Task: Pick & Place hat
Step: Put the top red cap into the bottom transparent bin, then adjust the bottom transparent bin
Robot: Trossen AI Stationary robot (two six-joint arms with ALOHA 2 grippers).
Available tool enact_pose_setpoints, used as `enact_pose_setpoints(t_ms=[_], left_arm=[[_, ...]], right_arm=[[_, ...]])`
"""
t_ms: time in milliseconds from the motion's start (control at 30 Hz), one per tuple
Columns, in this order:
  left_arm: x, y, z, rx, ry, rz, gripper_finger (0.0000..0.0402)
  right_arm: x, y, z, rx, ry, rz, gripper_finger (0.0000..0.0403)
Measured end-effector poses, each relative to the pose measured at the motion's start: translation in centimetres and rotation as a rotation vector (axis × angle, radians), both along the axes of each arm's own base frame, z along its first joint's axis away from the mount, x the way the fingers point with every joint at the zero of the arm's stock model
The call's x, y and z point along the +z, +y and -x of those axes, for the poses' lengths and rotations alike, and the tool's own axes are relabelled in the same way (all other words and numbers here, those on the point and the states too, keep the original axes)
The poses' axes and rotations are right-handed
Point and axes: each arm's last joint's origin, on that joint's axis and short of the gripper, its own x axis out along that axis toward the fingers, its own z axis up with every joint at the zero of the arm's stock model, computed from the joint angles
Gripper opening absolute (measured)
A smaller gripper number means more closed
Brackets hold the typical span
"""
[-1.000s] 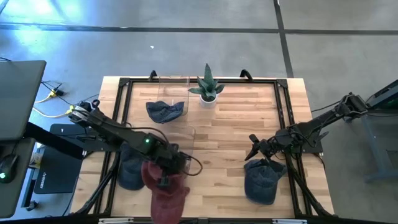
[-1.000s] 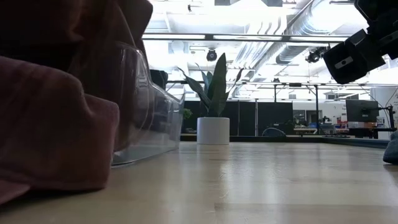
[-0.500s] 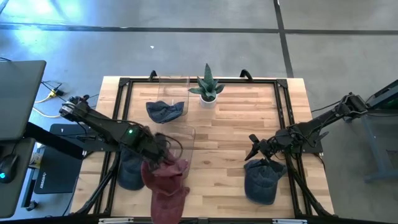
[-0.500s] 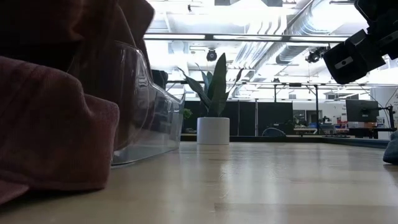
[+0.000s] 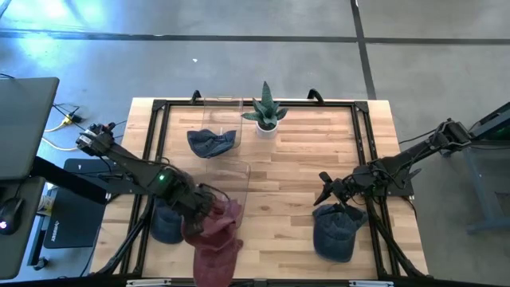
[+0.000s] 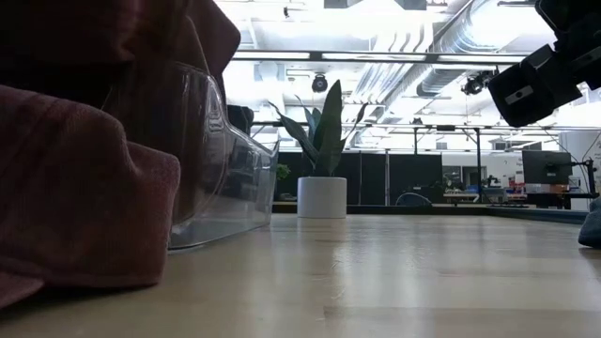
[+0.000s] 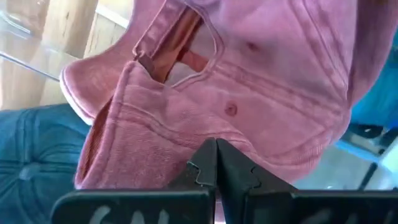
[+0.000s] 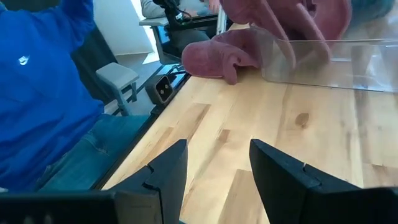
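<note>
Your left hand (image 5: 205, 209) is clenched empty just above the red hat (image 5: 217, 231), just beside the clear bin's (image 5: 239, 177) near wall. A blue hat (image 5: 213, 143) fills the far bin. Right hand (image 5: 324, 188) hangs released above another blue cap (image 5: 335, 231).

Blue hat (image 6: 593, 228) cut off (low view, right edge)

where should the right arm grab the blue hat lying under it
Best bet is the rounded crown of the blue hat, coming straight down from above. It lies slumped on the table, directly under the open right end effector, so soft fabric bunches there for a pinch.
</note>
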Motion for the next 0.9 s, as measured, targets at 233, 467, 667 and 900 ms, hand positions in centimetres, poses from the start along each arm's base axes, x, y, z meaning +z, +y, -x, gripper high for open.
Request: enact_pose_setpoints(t_ms=[233,467,667,900], left_arm=[[2.1,0.0,0.5,-0.028,-0.112,-0.182,0.0000],[3.0,0.1,1.6,-0.050,-0.237,-0.545,0.0000],[1.8,-0.7,3.6,-0.026,-0.405,-0.783,0.0000],[-1.6,0.7,8.6,0.126,-0.732,-0.774,0.0000]], right_arm=[[-0.2,-0.6,-0.6,-0.273,0.004,0.009,0.0169],[0.5,1.0,-4.4,-0.263,0.070,0.129,0.0133],[-1.1,1.7,-10.9,-0.259,0.188,0.302,0.0069],[-3.6,2.8,-18.0,-0.107,0.249,0.355,0.0009]])
